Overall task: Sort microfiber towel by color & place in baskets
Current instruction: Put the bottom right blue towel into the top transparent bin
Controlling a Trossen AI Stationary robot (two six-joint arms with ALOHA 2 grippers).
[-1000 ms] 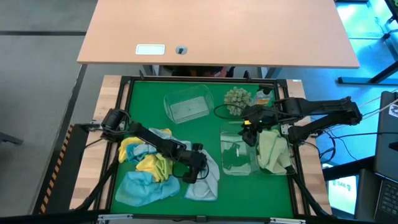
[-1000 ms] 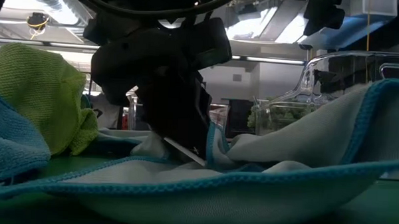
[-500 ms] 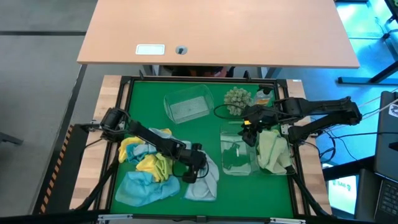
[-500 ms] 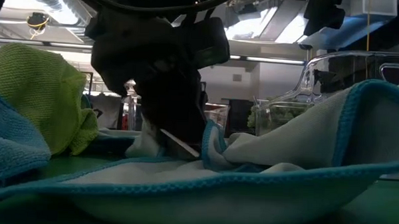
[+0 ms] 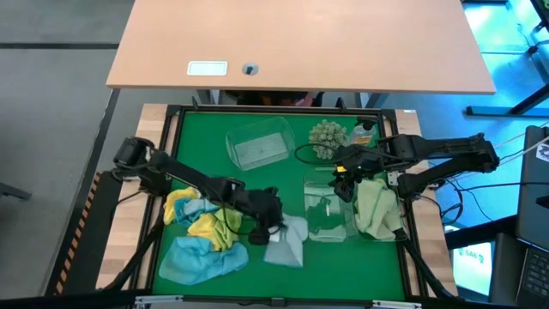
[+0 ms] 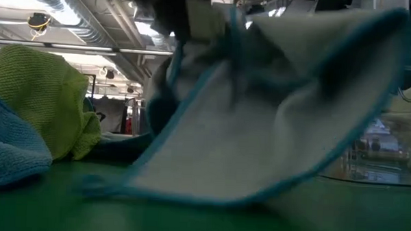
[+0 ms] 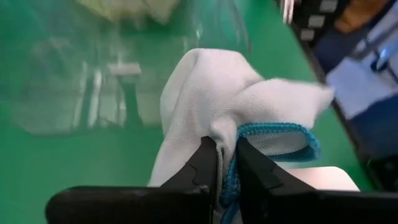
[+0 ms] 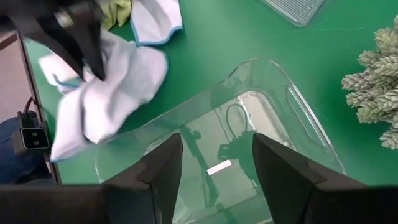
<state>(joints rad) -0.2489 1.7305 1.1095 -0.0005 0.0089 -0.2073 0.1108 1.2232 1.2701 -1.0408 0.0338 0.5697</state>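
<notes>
Left gripper (image 7: 227,163) pinches the grey towel (image 5: 286,245) by a thin fold; it may slip free before the bin (image 5: 328,209) at three o'clock; right gripper (image 8: 214,163) hangs spread over that bin and could block the drop.

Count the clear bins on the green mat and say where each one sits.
3. One bin lies at the far middle, one sits in front of the right gripper, empty, and one at the right edge holds a lime towel.

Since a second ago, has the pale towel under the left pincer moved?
Yes. The left pincer has lifted the pale towel off the mat; it hangs bunched, nearer the middle bin than before.
</notes>
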